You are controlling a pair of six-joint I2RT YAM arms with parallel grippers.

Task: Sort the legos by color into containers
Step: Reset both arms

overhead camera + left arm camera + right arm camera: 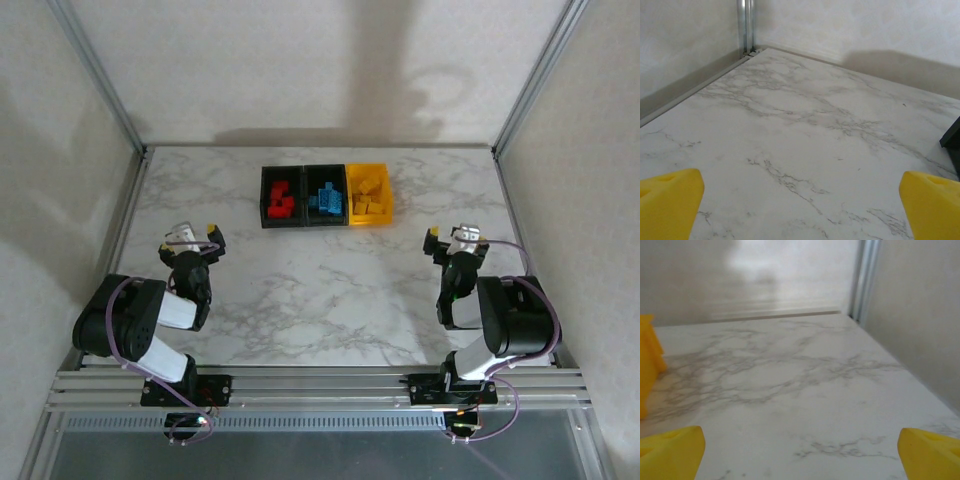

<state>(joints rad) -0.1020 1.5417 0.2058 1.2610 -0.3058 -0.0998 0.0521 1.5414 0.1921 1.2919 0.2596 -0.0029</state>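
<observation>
Three joined bins sat upper centre on the desk (310, 290), left black bin (265, 196) held red legos (282, 201), middle black bin (324, 168) blue legos (327, 200), yellow bin (389, 196) yellow legos (366, 198), pieces too small to count, left claw (192, 236) lower left, right claw (456, 238) lower right, both gaped wide, empty.

White marble-patterned table (330, 290) with grey veins, bordered left and right by metal rails (122, 235). Toward the far edge, about midway across, three containers (304, 196) standing directly on the surface, joined in one row: left black bin (281, 222), middle black bin (325, 222), yellow bin (370, 222) at the right end, well apart from both side rails.
</observation>
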